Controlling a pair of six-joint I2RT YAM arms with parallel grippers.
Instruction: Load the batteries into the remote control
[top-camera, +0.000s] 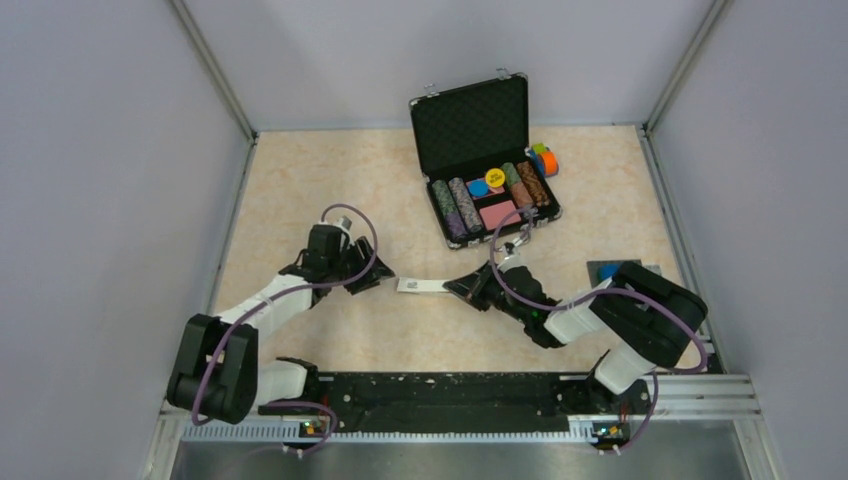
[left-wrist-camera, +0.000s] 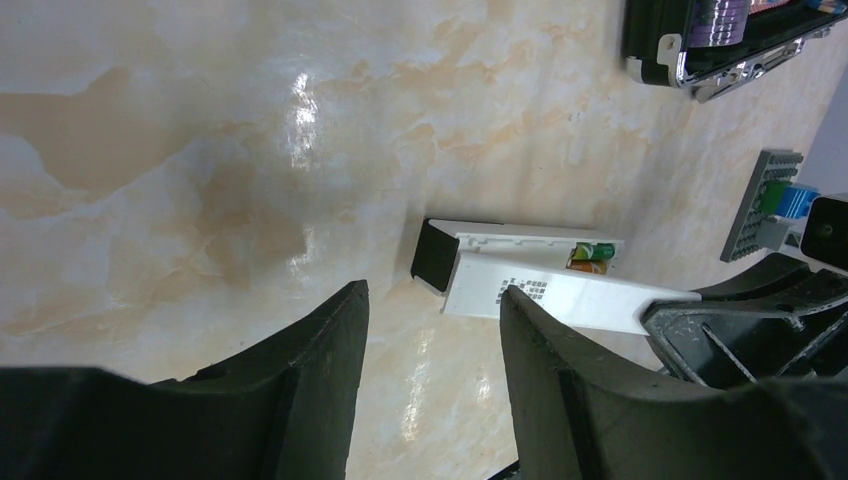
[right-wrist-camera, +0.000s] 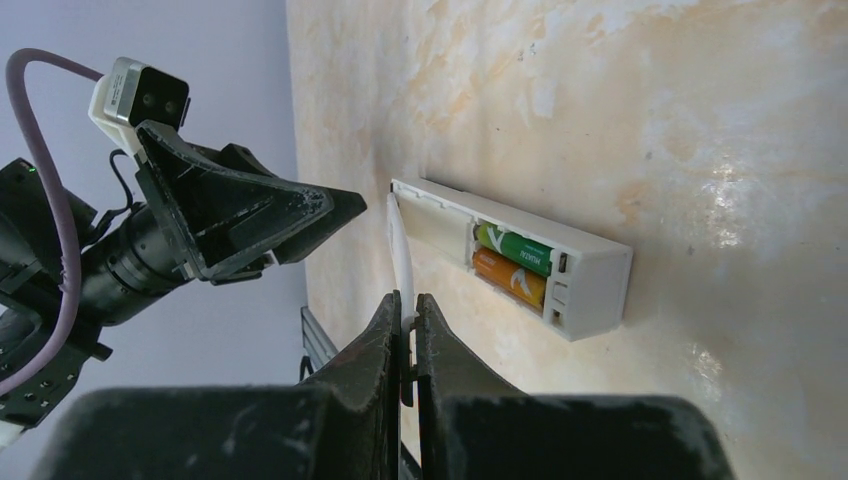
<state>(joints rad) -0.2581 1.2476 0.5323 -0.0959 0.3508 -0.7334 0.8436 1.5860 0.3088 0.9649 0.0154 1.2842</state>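
Top view, remote control (top-camera: 424, 286): I've got it lying flat on the table (top-camera: 330, 190), right between my two grippers.
Top view, left gripper (top-camera: 372, 276): parked just off the remote's left end, tips aimed at it. From here I can't tell if it touches.
Top view, right gripper (top-camera: 462, 288): sitting at the remote's right end.
Top view, poker chip case (top-camera: 470, 125): lid up, well beyond the remote, with rows of chips inside.
Left wrist, left gripper: jaws standing apart and nothing between the pads. The remote lies just past the tips.
Left wrist, battery cover (left-wrist-camera: 570, 297): a thin white lid, slanted across the remote's open back. Its far end is in the right gripper's black fingers.
Left wrist, batteries (left-wrist-camera: 590, 255): a sliver of green and orange peeks out of the remote beyond the cover.
Left wrist, grey baseplate (left-wrist-camera: 757, 210): well past the remote's far end, with a blue brick (left-wrist-camera: 797, 203) on it.
Right wrist, right gripper: fingers pinched tight on the cover's edge. The cover rises off the remote like a flap, and its other end meets the remote's far end.
Right wrist, green battery (right-wrist-camera: 515, 250): seated in the remote's open compartment.
Right wrist, orange battery (right-wrist-camera: 510, 279): in the same compartment, alongside the green one and touching it.
Right wrist, left gripper: close to the remote's far end and holding nothing.
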